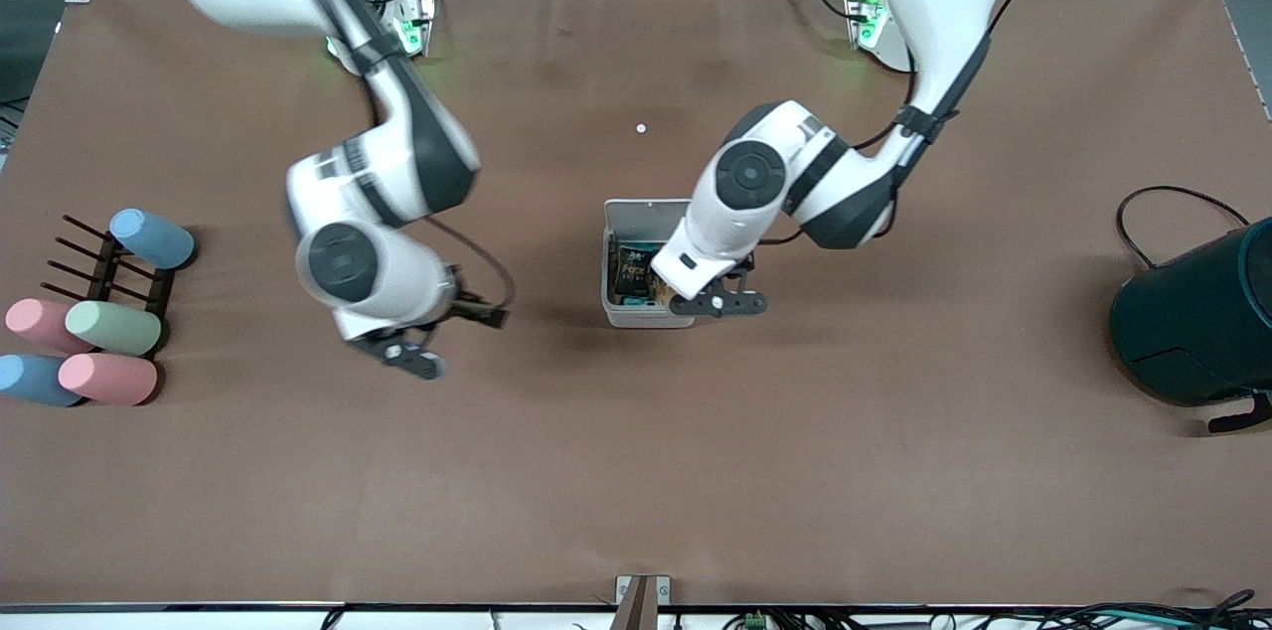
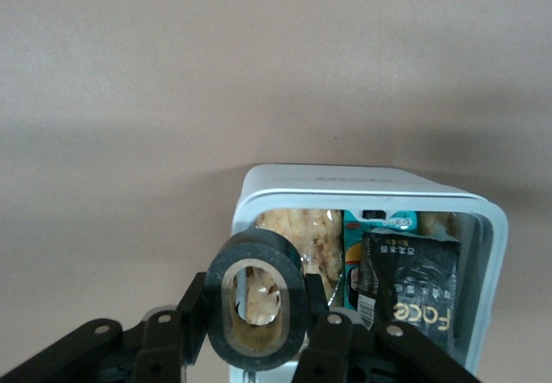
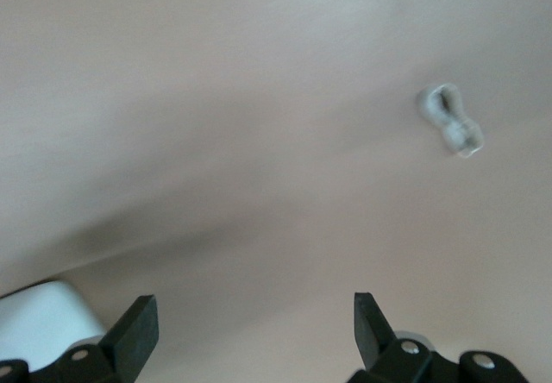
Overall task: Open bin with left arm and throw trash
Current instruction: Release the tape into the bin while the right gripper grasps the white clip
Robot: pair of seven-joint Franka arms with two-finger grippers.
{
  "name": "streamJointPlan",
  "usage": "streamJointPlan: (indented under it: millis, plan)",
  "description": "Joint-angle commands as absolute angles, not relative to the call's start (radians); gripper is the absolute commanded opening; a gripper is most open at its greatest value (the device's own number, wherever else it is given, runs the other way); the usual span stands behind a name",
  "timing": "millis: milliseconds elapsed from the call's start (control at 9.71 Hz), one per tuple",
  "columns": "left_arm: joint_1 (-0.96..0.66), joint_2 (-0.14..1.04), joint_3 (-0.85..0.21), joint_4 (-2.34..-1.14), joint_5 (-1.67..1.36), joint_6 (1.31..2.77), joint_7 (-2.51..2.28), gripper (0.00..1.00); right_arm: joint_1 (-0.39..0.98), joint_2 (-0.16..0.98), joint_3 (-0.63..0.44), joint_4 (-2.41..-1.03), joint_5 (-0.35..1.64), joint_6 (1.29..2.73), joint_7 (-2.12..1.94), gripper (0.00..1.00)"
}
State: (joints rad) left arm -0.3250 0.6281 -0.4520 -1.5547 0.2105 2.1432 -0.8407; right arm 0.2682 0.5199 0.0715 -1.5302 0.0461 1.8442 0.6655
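Your left gripper (image 2: 256, 335): fingers pinched on the small dark tape roll (image 2: 255, 310), hanging over the bin's edge nearest the front camera; in the front view that gripper (image 1: 722, 302) sits at the bin's corner toward the left arm's end

Your bin (image 1: 636, 264): mid-table, open, white. In the left wrist view the bin (image 2: 493, 266) holds the black printed snack packet (image 2: 412, 292), a teal packet (image 2: 355, 258) beside it, and a clear pack of pale crumbly stuff (image 2: 297, 232)

Your right gripper (image 3: 250, 323): fingers spread apart, nothing between them, over bare table toward the right arm's end from the bin; front view shows it (image 1: 417, 352) there too

Pale band loop (image 3: 450, 121): twisted, lying on the table, seen in the right wrist view only

Also on your table: a black rack (image 1: 109, 270) with pastel cylinders (image 1: 111, 327) at the right arm's end, and a large dark teal cylinder (image 1: 1197, 317) at the left arm's end
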Motion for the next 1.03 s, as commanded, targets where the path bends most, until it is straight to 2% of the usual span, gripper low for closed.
streamJointPlan:
  millis: [0, 103, 206, 309, 721, 926]
  plan:
    - [-0.348, 0.661, -0.448, -1.542, 0.284, 2.134, -0.906, 0.08, 0.146, 0.372, 0.094, -1.838, 0.008, 1.990, 0.441, 1.00]
    - [-0.356, 0.667, -0.448, -1.542, 0.291, 2.134, -0.916, 0.18, 0.111, 0.359, 0.094, -1.927, -0.003, 2.087, 0.326, 1.00]
    - [-0.357, 0.669, -0.446, -1.540, 0.291, 2.134, -0.916, 0.44, 0.088, 0.364, 0.092, -1.990, -0.008, 2.193, 0.255, 1.00]
    - [-0.357, 0.667, -0.446, -1.540, 0.298, 2.135, -0.916, 0.99, 0.074, 0.367, 0.092, -2.037, -0.020, 2.277, 0.220, 1.00]
    - [-0.347, 0.653, -0.446, -1.540, 0.316, 2.132, -0.914, 1.00, 0.045, 0.440, 0.089, -2.063, -0.121, 2.381, 0.199, 1.00]
    - [-0.334, 0.606, -0.448, -1.540, 0.313, 2.096, -0.904, 1.00, 0.032, 0.469, 0.089, -2.060, -0.123, 2.417, 0.199, 1.00]
